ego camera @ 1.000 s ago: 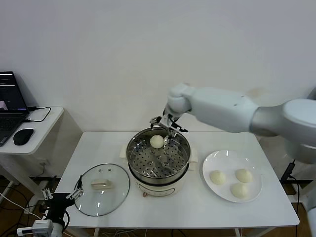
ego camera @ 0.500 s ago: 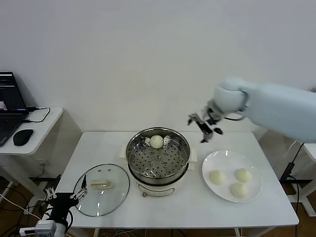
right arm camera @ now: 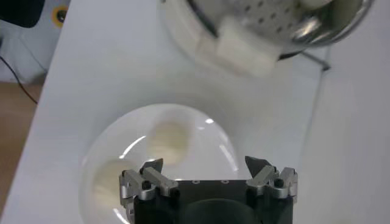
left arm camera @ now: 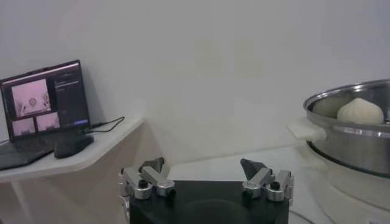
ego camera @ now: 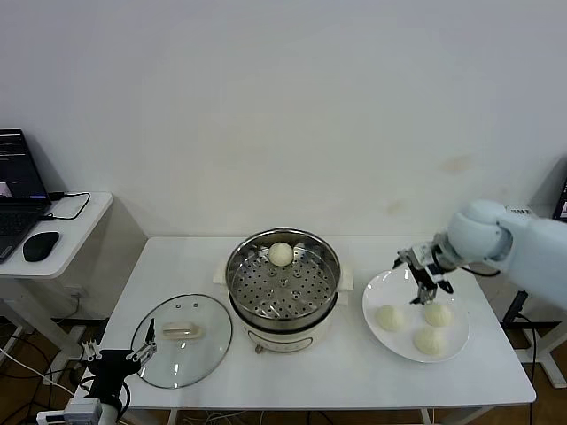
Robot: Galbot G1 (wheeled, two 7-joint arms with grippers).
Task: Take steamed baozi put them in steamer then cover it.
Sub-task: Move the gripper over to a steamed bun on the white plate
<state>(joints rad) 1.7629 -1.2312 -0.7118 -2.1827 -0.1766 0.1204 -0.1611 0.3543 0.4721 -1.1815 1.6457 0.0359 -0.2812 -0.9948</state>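
Steamer (ego camera: pixel 283 288) sits mid-tabletop (ego camera: pixel 354 372), uncovered, w/ one baozi (ego camera: pixel 282 254) on its perforated tray at the far side. Three more baozi (ego camera: pixel 391 318) lie on the white plate (ego camera: pixel 383 288) to the robot's right of it. Your right pincer (ego camera: pixel 423 272) hangs over the plate's far edge, jaws spread wide, nothing gripped. Cover (ego camera: pixel 182 340) lies flat on the tabletop, left of the steamer, handle up. Your left pincer (ego camera: pixel 118 355) is parked high off the tabletop's near-left edge beside the cover, jaws apart, empty.
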